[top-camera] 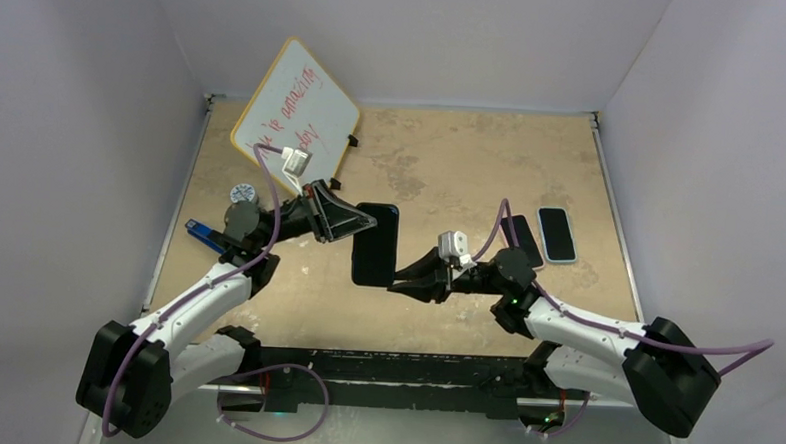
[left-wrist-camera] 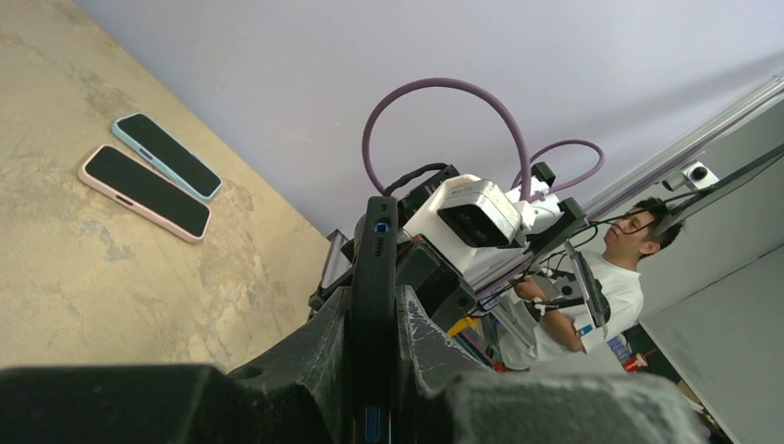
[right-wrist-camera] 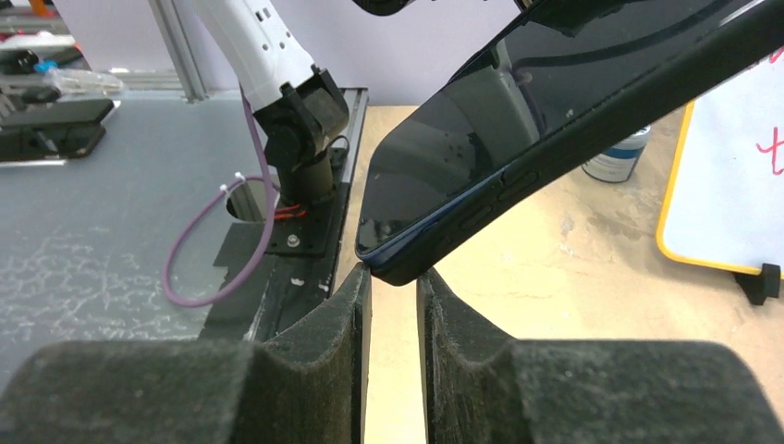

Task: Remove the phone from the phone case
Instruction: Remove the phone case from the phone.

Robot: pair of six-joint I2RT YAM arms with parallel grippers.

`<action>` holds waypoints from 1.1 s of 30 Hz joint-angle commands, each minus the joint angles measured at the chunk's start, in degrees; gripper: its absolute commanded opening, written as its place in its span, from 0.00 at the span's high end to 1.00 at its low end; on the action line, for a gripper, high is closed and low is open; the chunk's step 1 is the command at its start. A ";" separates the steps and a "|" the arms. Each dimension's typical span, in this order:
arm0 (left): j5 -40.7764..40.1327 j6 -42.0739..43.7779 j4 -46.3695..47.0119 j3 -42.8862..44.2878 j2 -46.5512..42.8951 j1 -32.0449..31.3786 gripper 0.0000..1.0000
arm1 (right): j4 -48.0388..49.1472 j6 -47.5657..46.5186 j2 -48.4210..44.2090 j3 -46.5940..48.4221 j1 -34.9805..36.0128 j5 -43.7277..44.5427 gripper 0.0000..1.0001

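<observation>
Phone (top-camera: 376, 243) is sitting in its black phone case (right-wrist-camera: 555, 166). The pair is hanging in the air above the middle of the bench (top-camera: 452, 165), between the two arms. Long axis is running roughly near-to-far in the top view.

Left tool (top-camera: 362, 224) is clamping the far half of the phone case. In the left wrist view its pads (left-wrist-camera: 319, 356) are pressing on both faces, with the case's edge sticking up between them.

Right tool (top-camera: 398, 280) is sitting at the near right corner. In the right wrist view its fingers (right-wrist-camera: 324, 342) are standing nearly together with a slim gap, and the case corner is resting at the mouth of that gap. Cannot tell whether they are pinching the lip or only touching it.

Judgement: the corner is lying straight ahead of the right tool's tips, and the long axis is leading away toward the left tool. The right arm is nearer the free end, so the peel is probably falling to it, with the left acting as anchor. Risk: the pinch taking phone and case together.
</observation>
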 commanded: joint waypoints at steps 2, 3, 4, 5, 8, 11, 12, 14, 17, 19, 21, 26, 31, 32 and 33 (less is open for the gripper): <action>0.52 -3.16 6.71 -0.22 -0.86 -0.35 1.00 | 13.66 8.72 1.45 1.33 -0.71 6.30 0.87; 0.33 -3.13 6.72 -0.71 -1.19 -0.39 1.00 | 14.55 10.13 1.66 1.33 -0.79 7.82 0.87; 0.13 -2.99 6.76 -1.33 -1.43 -0.46 1.00 | 15.08 11.18 1.69 1.25 -0.87 9.10 0.87; 0.03 -2.95 6.80 -1.70 -1.60 -0.63 1.00 | 15.45 12.23 1.63 1.17 -0.84 10.73 0.86; -0.57 -2.87 7.53 -2.60 -1.59 -1.81 1.00 | 15.69 13.91 1.06 1.29 -1.13 13.34 0.86; -1.43 -2.55 8.45 -2.94 -0.74 -4.31 1.00 | 15.60 15.01 0.54 1.73 -1.38 14.82 0.86; -1.63 -2.48 8.63 -2.89 -0.26 -5.00 1.00 | 15.60 15.26 0.50 1.84 -1.53 15.30 0.86; -1.84 -2.68 9.16 -2.93 0.58 -6.07 1.00 | 15.85 15.79 0.56 1.76 -2.02 16.65 0.87; -1.64 -3.91 11.90 -3.69 1.14 -6.88 1.00 | 17.80 16.85 1.32 1.06 -3.60 17.74 0.91; -1.65 -5.36 14.16 -4.72 1.14 -6.90 1.00 | 21.01 18.27 2.42 -0.06 -4.83 17.88 0.92; -1.71 -7.07 15.75 -5.39 1.29 -6.86 1.00 | 24.93 20.46 3.99 -0.86 -6.49 16.73 0.93; -1.40 -9.39 16.58 -5.52 2.46 -7.52 1.00 | 31.97 23.17 7.26 -1.65 -8.37 14.75 0.95; -0.87 -12.17 19.04 -5.24 4.12 -8.22 1.00 | 30.96 21.72 8.01 -0.44 -9.06 14.35 0.96; -0.62 -12.27 18.99 -5.12 4.37 -8.24 1.00 | 30.58 21.76 7.91 -0.06 -9.45 14.14 0.96; -0.56 -12.08 18.57 -5.15 4.32 -8.28 1.00 | 30.28 21.76 7.84 0.37 -9.63 13.71 0.95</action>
